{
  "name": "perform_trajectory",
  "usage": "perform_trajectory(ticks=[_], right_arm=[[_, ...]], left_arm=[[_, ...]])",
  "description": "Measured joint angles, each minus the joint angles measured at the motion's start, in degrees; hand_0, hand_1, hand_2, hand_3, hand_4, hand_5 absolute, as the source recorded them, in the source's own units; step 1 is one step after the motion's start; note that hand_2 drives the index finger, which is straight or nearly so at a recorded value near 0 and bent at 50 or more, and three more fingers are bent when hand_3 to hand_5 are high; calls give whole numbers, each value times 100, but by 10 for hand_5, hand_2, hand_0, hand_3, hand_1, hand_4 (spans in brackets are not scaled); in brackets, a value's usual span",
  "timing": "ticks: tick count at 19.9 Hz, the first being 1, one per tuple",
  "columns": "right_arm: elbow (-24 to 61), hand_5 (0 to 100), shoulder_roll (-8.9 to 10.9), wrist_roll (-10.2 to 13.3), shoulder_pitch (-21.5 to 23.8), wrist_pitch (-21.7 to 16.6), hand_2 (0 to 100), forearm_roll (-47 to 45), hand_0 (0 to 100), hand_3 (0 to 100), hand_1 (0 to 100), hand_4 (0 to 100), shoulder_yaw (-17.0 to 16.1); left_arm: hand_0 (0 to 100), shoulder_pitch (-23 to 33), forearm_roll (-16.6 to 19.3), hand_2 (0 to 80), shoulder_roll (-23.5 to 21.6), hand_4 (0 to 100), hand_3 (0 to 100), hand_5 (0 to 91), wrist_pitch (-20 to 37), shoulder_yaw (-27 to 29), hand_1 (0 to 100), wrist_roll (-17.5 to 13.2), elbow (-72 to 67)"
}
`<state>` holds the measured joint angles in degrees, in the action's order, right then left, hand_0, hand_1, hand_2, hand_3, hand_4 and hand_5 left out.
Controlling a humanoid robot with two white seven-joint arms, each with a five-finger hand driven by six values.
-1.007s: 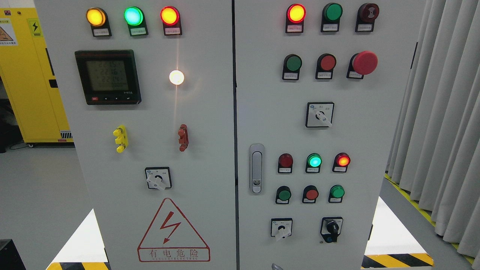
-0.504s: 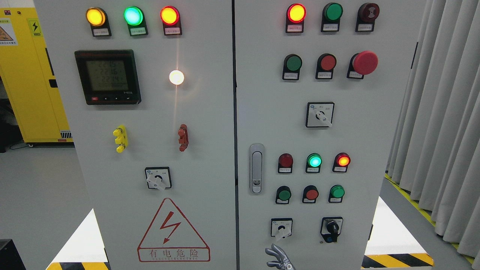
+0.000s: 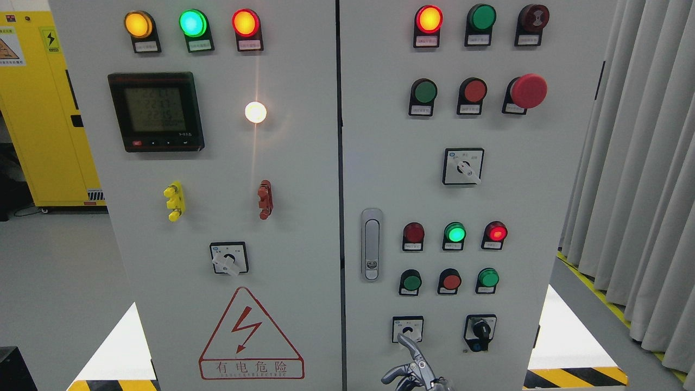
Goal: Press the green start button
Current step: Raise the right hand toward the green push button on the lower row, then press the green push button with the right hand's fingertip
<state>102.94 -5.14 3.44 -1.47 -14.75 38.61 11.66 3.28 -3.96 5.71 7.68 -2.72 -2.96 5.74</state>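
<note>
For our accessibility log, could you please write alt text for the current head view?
A robot hand rises from the bottom edge with one finger extended, its tip at a rotary selector switch low on the right door of a grey electrical cabinet. Green push buttons sit above it, untouched.

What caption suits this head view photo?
A robot hand points one finger up at a control cabinet, just below its green push button.

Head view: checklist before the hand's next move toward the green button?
1. Right hand in view: ok, at bottom edge.
2. Index finger extended: ok.
3. Fingertip at a green button: not ok, it overlaps the white selector switch.
4. Nearest green button unobstructed: ok, above the switch.
5. Which green button is start: cannot tell, labels unreadable.
6. Left hand position: cannot tell, out of view.
</note>
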Motion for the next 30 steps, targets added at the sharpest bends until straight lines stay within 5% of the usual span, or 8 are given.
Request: perform_trajectory(ticks=[13, 30], right_arm=[[-47, 1000, 29, 307, -669, -54, 0, 2498, 666, 933, 948, 1000, -392], [-477, 1000, 66, 380, -1055, -21, 7, 3055, 712, 937, 951, 997, -607]], left_arm=[[120, 0, 0, 0, 0, 0, 0, 0, 0, 0, 556, 0, 0], [120, -1, 0, 0, 0, 0, 0, 0, 0, 0, 556, 0, 0]])
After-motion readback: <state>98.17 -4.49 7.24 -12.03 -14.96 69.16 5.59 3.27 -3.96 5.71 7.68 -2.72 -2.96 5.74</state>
